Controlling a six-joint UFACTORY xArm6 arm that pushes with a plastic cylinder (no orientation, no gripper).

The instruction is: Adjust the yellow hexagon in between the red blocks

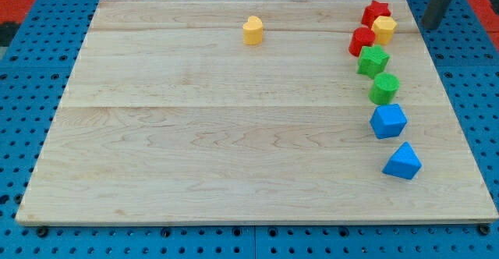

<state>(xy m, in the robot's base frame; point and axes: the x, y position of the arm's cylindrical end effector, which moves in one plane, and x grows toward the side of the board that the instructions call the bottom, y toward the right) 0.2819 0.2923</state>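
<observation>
The yellow hexagon sits near the board's top right, touching a red star block above it and a red block at its lower left. My tip is at the board's right edge, to the right of the yellow hexagon and apart from it. A second yellow block, heart-like, stands alone at the top middle.
Below the red blocks runs a column down the right side: a green star block, a green round block, a blue block and a blue triangular block. The wooden board lies on a blue pegboard.
</observation>
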